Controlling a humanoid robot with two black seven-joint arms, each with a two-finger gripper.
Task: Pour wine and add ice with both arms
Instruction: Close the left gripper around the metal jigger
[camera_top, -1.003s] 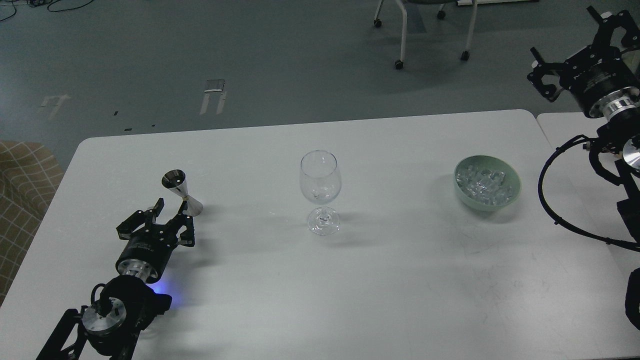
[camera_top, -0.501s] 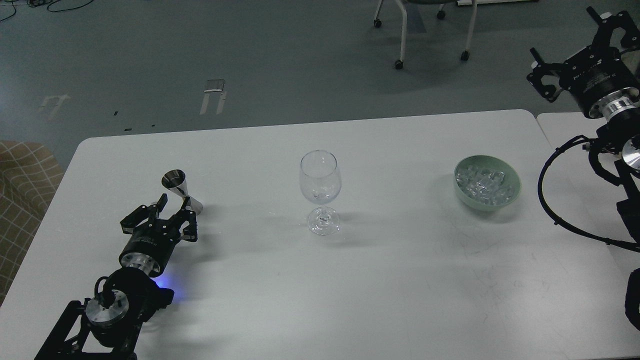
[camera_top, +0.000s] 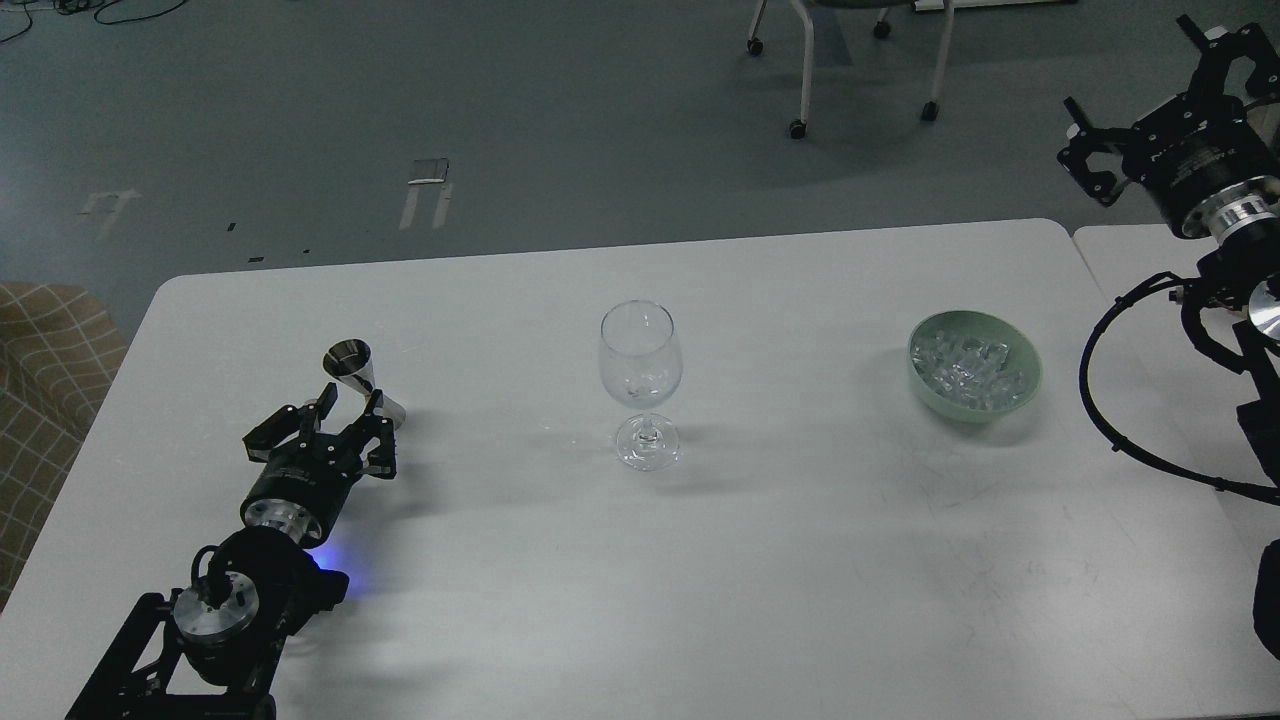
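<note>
With the clear stemmed wine glass (camera_top: 641, 385) looking empty and the ice cubes (camera_top: 968, 366) sitting in their pale green bowl (camera_top: 1030, 390), nothing is poured yet: the left pincer (camera_top: 345, 412) is half open just short of the small steel hourglass jigger (camera_top: 358, 378) on the white worktop (camera_top: 800, 560), not yet gripping, while the right pincer (camera_top: 1150, 85) is hanging spread and empty.

On the table (camera_top: 800, 560), jigger (camera_top: 358, 378) left, glass (camera_top: 641, 385) centre, bowl (camera_top: 975, 365) right.

You have bare table (camera_top: 800, 560) along the middle of the near edge. Mid-table, the wine glass (camera_top: 641, 380) stands upright, blocking any low sweep across; the metal jigger (camera_top: 360, 385) blocks the left side and the green bowl (camera_top: 975, 365) the right.
</note>
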